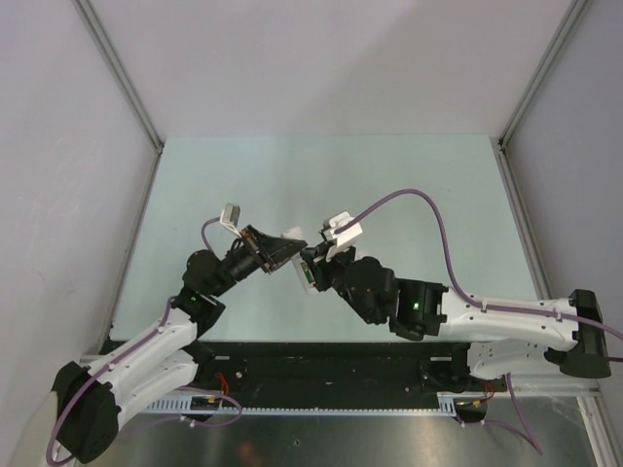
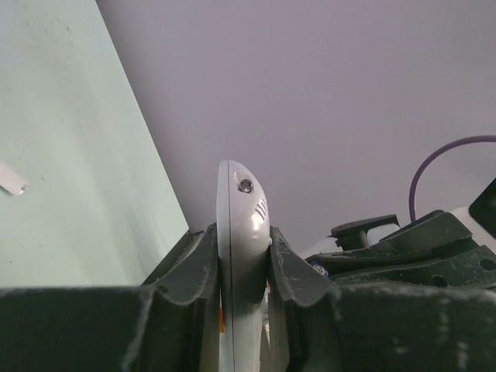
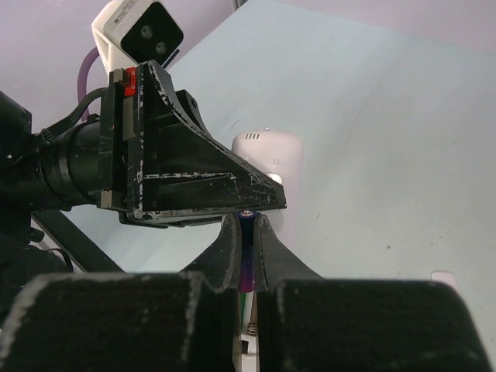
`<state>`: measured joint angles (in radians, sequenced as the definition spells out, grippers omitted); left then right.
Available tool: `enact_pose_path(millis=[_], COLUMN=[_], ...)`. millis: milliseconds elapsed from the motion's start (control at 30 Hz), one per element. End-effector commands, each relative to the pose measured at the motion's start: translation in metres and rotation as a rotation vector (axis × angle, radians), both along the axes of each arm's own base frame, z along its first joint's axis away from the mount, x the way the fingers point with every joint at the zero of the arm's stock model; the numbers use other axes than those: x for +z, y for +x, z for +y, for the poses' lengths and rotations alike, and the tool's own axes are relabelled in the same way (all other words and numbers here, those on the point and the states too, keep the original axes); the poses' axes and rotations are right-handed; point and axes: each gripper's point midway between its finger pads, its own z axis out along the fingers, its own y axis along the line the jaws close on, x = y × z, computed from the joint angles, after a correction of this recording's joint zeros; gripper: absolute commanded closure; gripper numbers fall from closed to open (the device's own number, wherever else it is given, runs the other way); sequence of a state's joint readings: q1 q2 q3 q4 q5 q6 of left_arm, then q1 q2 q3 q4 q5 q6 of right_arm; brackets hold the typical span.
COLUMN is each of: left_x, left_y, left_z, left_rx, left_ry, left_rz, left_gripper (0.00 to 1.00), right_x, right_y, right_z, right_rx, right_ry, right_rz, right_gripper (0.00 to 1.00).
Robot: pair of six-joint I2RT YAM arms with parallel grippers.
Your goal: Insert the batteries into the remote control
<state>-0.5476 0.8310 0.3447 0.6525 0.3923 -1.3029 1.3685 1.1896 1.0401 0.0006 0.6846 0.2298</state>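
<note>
My left gripper [image 1: 280,251] is shut on the white remote control [image 1: 292,236] and holds it edge-on above the table; in the left wrist view the remote [image 2: 242,194] sits tight between both fingers. My right gripper [image 3: 246,225] is shut on the dark purple-blue battery [image 3: 246,244], held lengthwise, its tip right against the left gripper's finger [image 3: 194,167] and the remote [image 3: 267,159]. Below the purple battery, a strip of green and a spring [image 3: 252,329] show through the finger gap; I cannot tell if the green battery lies in the recess. The two grippers meet mid-table [image 1: 310,265].
The pale green table [image 1: 389,185] is walled on the left, back and right. A small flat white piece [image 2: 12,178] lies on the table at the left of the left wrist view; a similar piece [image 3: 443,277] shows at the lower right of the right wrist view.
</note>
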Motion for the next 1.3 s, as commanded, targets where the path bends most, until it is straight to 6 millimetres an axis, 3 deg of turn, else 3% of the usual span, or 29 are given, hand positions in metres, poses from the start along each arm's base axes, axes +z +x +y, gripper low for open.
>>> enact_pose_path(millis=[0,567,867,1267], left_x=[0.04,0.04,0.041,0.039], left_y=[-0.006,-0.003,-0.003,-0.001], left_z=[0.001,0.003,0.004,0.003], left_rx=[-0.022,-0.001,0.002,0.008], left_ry=[-0.083,-0.099,-0.101,-0.095], left_rz=[-0.071,-0.053,-0.058,-0.057], left_gripper=[1.0,1.0,1.0,1.0], right_x=[0.013,-0.005,-0.026,-0.026], right_y=[0.002,-0.002,-0.008,-0.016], right_z=[0.002,0.002,0.003,0.0], right_rx=[-0.033,-0.047,-0.028,-0.021], right_ry=[0.038,-0.04,-0.106,-0.096], right_rz=[-0.03,-0.024,0.013,0.034], right_gripper=[1.0,1.0,1.0,1.0])
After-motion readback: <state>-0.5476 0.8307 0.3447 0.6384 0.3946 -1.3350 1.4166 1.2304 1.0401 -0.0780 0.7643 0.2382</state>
